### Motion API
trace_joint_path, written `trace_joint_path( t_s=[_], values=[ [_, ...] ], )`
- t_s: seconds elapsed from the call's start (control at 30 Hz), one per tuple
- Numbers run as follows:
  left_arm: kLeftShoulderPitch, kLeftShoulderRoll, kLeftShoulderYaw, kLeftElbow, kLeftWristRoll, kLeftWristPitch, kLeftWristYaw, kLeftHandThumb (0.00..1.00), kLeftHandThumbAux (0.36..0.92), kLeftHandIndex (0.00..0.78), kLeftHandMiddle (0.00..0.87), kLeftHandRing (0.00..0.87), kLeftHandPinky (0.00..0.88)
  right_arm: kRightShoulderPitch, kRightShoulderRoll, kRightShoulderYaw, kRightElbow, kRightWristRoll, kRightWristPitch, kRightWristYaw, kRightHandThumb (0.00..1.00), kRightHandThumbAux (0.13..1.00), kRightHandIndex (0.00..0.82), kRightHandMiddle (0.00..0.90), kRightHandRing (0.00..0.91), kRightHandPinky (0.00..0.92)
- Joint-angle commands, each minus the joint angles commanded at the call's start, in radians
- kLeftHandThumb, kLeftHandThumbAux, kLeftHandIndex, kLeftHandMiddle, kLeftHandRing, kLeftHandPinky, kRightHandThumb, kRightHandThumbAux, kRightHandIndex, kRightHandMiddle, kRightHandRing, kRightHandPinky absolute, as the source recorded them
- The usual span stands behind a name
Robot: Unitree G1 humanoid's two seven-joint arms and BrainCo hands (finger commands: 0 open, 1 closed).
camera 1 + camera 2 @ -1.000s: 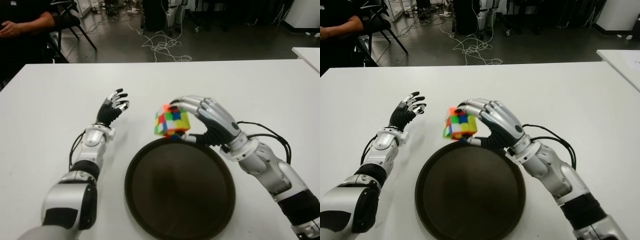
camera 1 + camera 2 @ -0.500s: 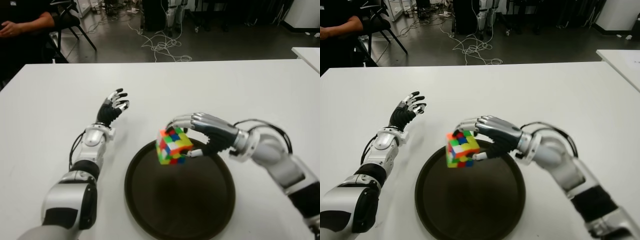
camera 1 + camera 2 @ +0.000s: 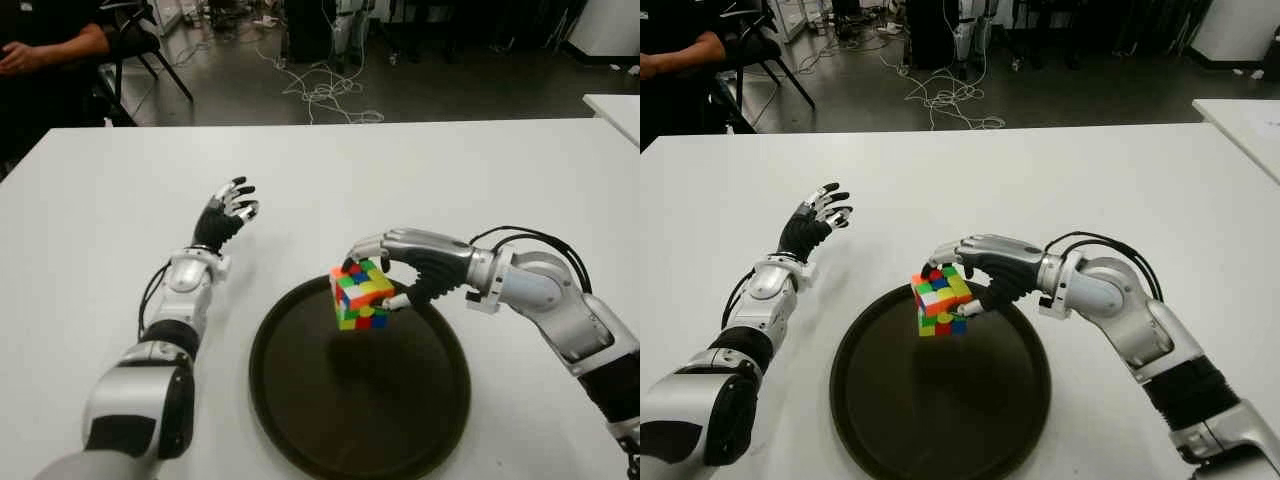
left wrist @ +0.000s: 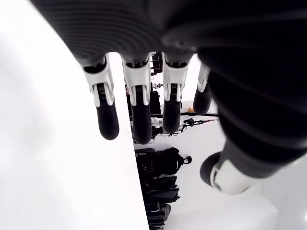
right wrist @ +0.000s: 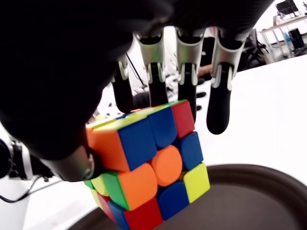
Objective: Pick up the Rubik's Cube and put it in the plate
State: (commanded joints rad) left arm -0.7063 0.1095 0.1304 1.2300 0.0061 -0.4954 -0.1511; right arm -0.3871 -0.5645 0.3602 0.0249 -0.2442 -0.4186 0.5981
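Observation:
A scrambled Rubik's Cube (image 3: pixel 361 295) hangs tilted just above the far part of the dark round plate (image 3: pixel 300 420). My right hand (image 3: pixel 400 275) is shut on it, fingers over its top and thumb against its near side. In the right wrist view the cube (image 5: pixel 148 163) fills the palm with the plate's rim (image 5: pixel 259 177) below it. My left hand (image 3: pixel 228 212) shows over the white table to the left of the plate, fingers spread and holding nothing.
The white table (image 3: pixel 420 170) extends around the plate on all sides. A seated person's arm (image 3: pixel 40 48) and a chair show beyond the far left corner. Cables (image 3: pixel 320 95) lie on the floor behind the table. Another white table's corner (image 3: pixel 615 105) is at far right.
My right hand has carried the cube from beyond the plate's far rim inward and lower, over the plate. The left hand has stayed where it was.

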Motion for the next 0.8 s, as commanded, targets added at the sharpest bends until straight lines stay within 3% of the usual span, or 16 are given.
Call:
trace_joint_path(
  t_s=[0.6,0.63,0.73,0.8],
  values=[
    [0.002,0.0,0.005,-0.001,-0.004,0.003,0.001,0.222,0.726,0.126,0.201,0.22,0.24,0.046,0.061,-0.051,0.01,0.003,-0.042,-0.074,0.824,0.702,0.359,0.524,0.451,0.389],
    [0.001,0.001,0.003,0.0,-0.002,0.004,0.003,0.217,0.727,0.125,0.199,0.218,0.237,0.047,0.063,-0.053,0.009,-0.002,-0.039,-0.077,0.821,0.704,0.36,0.504,0.409,0.358],
    [0.001,0.002,0.002,0.0,0.0,0.005,0.004,0.207,0.723,0.123,0.195,0.214,0.23,0.048,0.063,-0.056,0.006,-0.011,-0.029,-0.074,0.722,0.731,0.383,0.328,0.296,0.269],
    [0.001,0.002,0.001,0.0,0.0,0.005,0.004,0.202,0.722,0.122,0.193,0.212,0.225,0.049,0.061,-0.056,0.004,-0.013,-0.024,-0.068,0.697,0.738,0.388,0.274,0.257,0.235]
  ],
)
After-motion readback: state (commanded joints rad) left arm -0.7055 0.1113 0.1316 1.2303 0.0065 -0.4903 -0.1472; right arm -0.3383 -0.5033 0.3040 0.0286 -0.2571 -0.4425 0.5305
